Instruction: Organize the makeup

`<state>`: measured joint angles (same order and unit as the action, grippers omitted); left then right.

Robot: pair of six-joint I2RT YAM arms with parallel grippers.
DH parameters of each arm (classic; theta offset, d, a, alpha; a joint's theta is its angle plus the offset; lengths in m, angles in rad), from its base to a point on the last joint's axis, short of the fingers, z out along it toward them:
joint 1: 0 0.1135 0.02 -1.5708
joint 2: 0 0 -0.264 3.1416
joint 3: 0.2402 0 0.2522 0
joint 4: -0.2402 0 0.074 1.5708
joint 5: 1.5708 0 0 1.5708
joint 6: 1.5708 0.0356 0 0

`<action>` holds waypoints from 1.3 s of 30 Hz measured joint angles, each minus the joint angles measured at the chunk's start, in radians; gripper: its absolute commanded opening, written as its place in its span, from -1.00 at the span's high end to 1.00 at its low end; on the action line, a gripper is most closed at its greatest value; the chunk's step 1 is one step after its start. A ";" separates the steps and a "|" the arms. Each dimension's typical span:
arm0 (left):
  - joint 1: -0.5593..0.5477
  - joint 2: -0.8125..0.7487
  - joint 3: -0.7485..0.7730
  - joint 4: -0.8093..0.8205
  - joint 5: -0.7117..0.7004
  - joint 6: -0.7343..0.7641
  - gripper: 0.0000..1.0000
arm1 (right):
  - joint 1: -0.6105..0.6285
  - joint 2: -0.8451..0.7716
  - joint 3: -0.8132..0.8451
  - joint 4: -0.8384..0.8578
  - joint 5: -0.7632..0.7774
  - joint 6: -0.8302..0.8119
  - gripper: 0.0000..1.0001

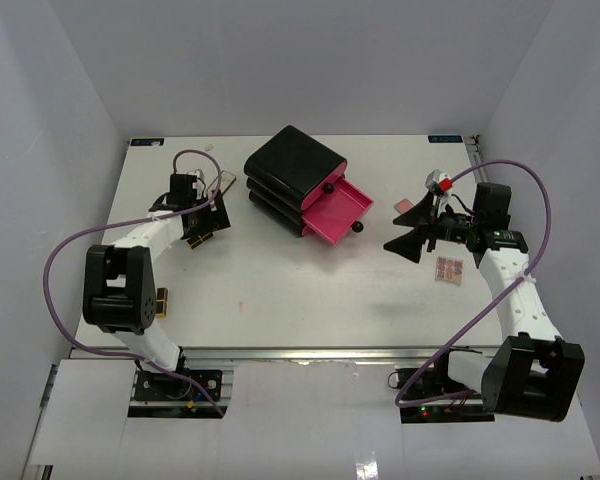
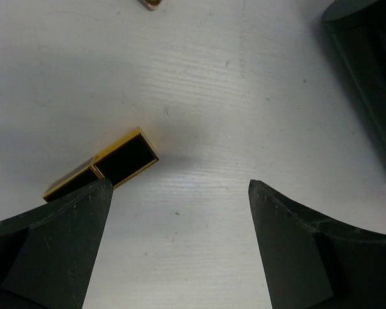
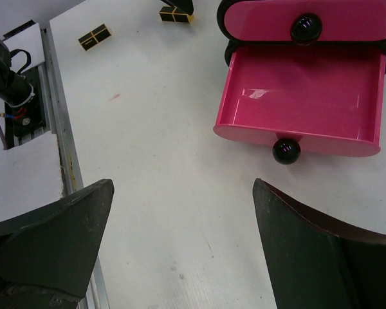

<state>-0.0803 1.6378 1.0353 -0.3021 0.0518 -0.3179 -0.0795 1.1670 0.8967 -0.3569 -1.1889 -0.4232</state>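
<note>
On the white surface [image 1: 280,290], the largest thing is a black rounded box with pink drawers [image 1: 292,170], set toward the far middle. Its middle glossy pink drawer [image 3: 299,96] stands pulled out and holds nothing that shows; a black ball knob [image 3: 286,151] sits on its front. The drawer above it is shut.

The left arm reaches to the left of the box. Its left end effector [image 2: 180,187] hangs over the surface with its jaws spread wide, holding nothing. The right arm reaches in from the right, and the right end effector [image 3: 183,183] is likewise spread apart and holding nothing, facing the pulled-out drawer from a short way off.

The makeup lies scattered outside the box. A black-and-gold lipstick tube [image 2: 106,166] lies flat just beside the left end effector's left finger, angled across the surface and not between the fingers. A second black-and-gold tube [image 1: 161,300] lies near the left arm's elbow, well apart from the first. A slim tan case [image 1: 227,184] lies between the left end effector and the box, too small to make out further. On the right side, a flat pink palette [image 1: 405,208] lies near the drawer, and a patterned pink rectangular palette [image 1: 449,269] lies beside the right arm.
</note>
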 measured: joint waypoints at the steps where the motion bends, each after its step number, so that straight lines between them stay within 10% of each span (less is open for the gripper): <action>1: 0.000 0.021 0.017 -0.016 -0.003 0.025 -0.94 | -0.006 -0.007 -0.004 -0.002 -0.006 -0.007 -0.91; 17: 0.000 0.092 -0.013 0.055 -0.071 0.492 -0.41 | -0.049 -0.016 -0.042 -0.028 -0.061 -0.039 -0.91; 39: 0.003 0.115 -0.025 0.075 -0.090 0.460 0.64 | -0.065 -0.016 -0.043 -0.031 -0.084 -0.050 -0.92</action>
<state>-0.0776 1.7524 1.0104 -0.2268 -0.0383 0.1420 -0.1448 1.1507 0.8539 -0.3878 -1.2724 -0.4732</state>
